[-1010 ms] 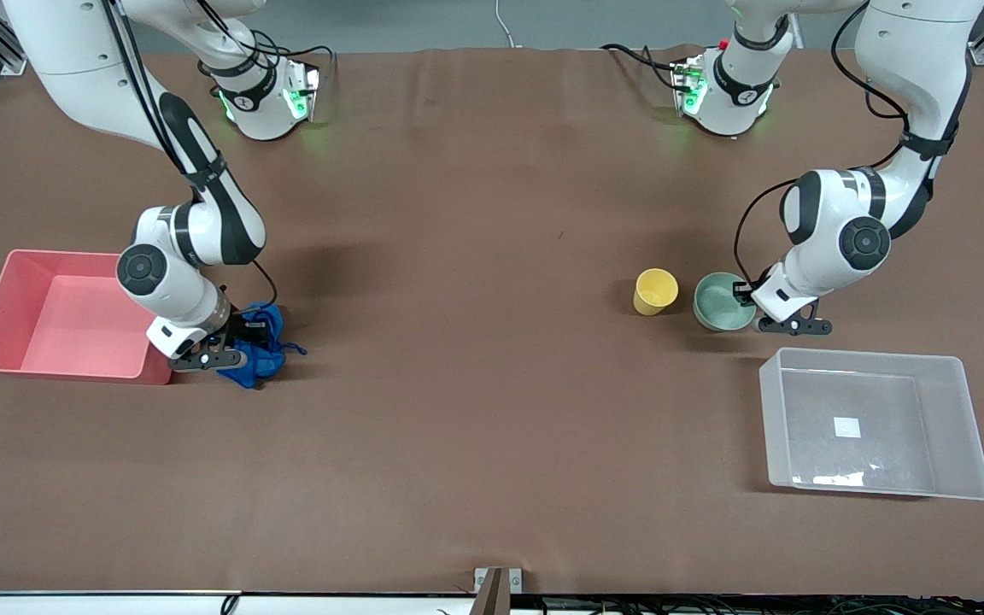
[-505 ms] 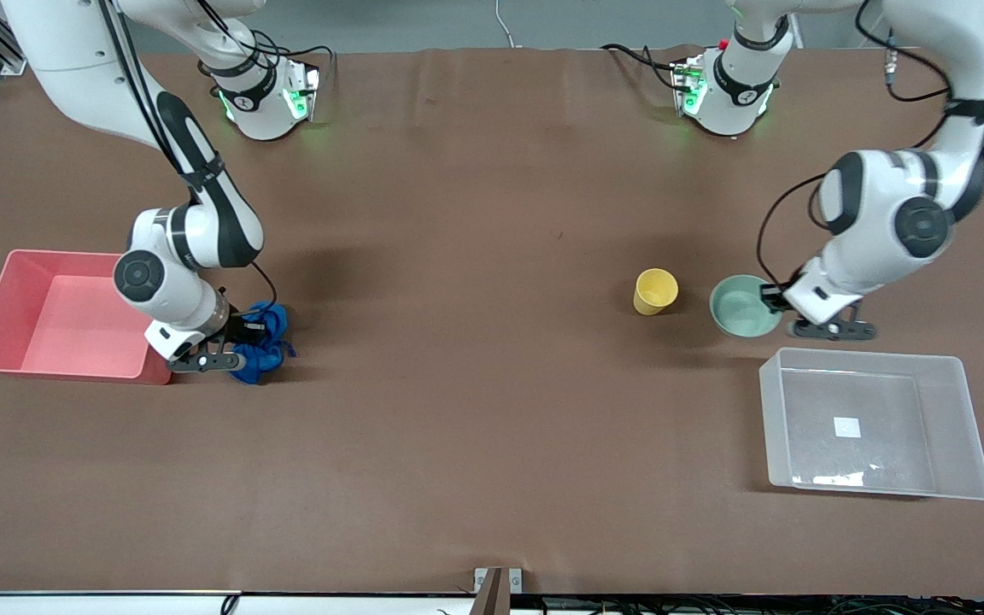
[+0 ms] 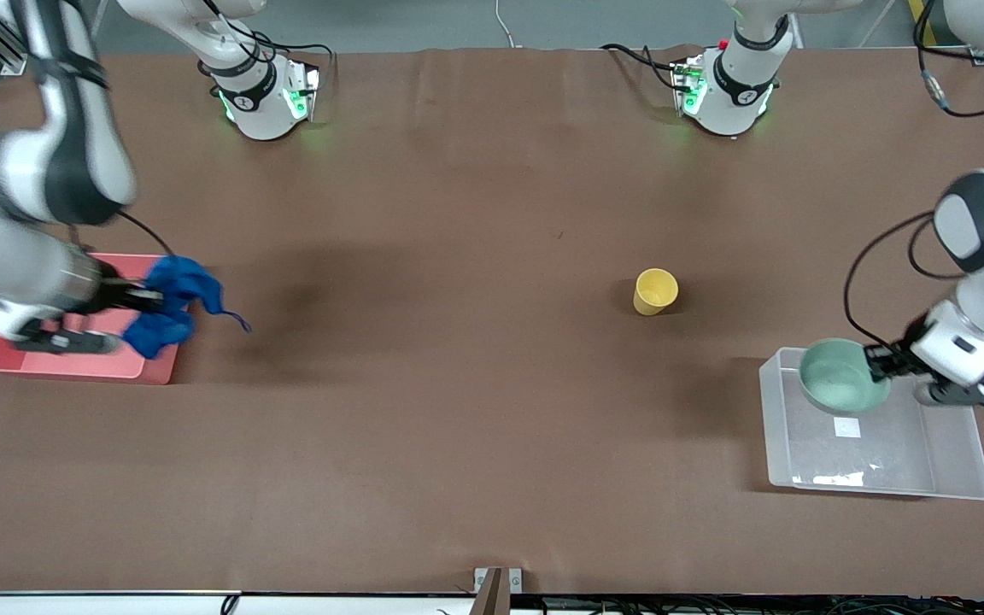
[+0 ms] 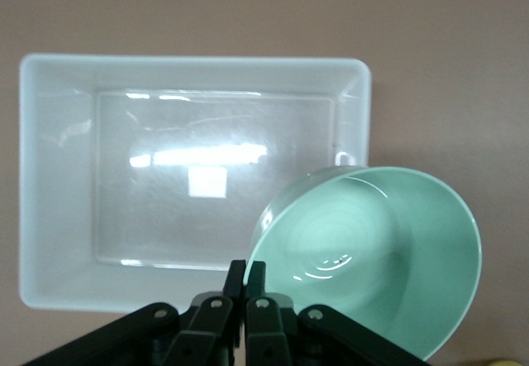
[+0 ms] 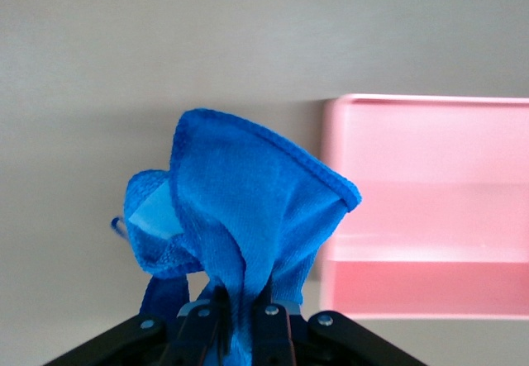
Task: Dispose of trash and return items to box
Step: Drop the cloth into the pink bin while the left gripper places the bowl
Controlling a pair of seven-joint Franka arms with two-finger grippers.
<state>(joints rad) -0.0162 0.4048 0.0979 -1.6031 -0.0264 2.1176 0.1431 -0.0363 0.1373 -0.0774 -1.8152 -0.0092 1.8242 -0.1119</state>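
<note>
Both loads lifted since earlier: left gripper [image 3: 878, 362] jaws clamped on bowl [image 3: 839, 386] rim over box [image 3: 962, 478]; right gripper [image 3: 143, 298] jaws clamped on cloth [image 3: 169, 304] at pink bin [image 3: 56, 366] edge. Risks: thin rim grip slips; cloth released early lands on desk [image 3: 458, 384].

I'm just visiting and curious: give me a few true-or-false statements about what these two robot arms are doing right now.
1. The left hand holds the green bowl over the clear box. True.
2. The yellow cup lies in the clear box. False: it stands on the table.
3. The right hand grips the blue cloth. True.
4. The blue cloth lies flat inside the pink bin. False: it hangs in the air at the bin's edge.
</note>
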